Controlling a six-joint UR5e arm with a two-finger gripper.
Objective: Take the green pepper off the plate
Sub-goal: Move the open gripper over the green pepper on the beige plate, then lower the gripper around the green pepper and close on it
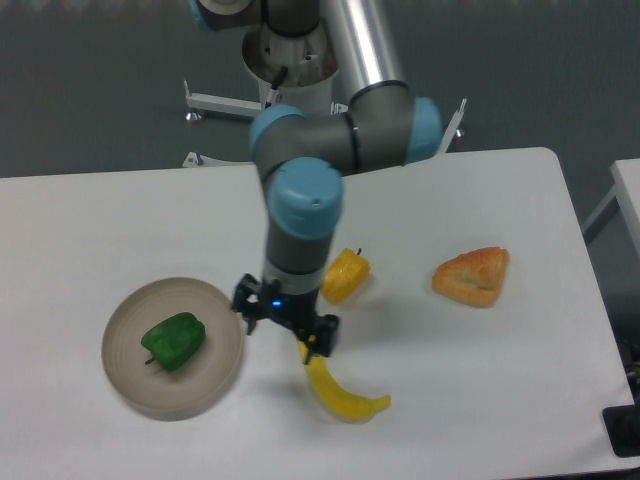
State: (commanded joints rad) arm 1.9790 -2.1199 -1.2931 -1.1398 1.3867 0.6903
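Here, the gripper [284, 327], fingers apart, hangs beside the plate [215, 305]. The green pepper [174, 341] looks light, firm, glossy, likely slippery; grasp across its lobed body.

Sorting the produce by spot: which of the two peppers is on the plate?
The green pepper lies on the plate; the yellow-orange pepper sits on the bare table, beside the arm.

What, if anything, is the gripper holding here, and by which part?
Nothing. The two-finger gripper is open and empty; the glossy dark-green pepper lies untouched on the round beige plate.
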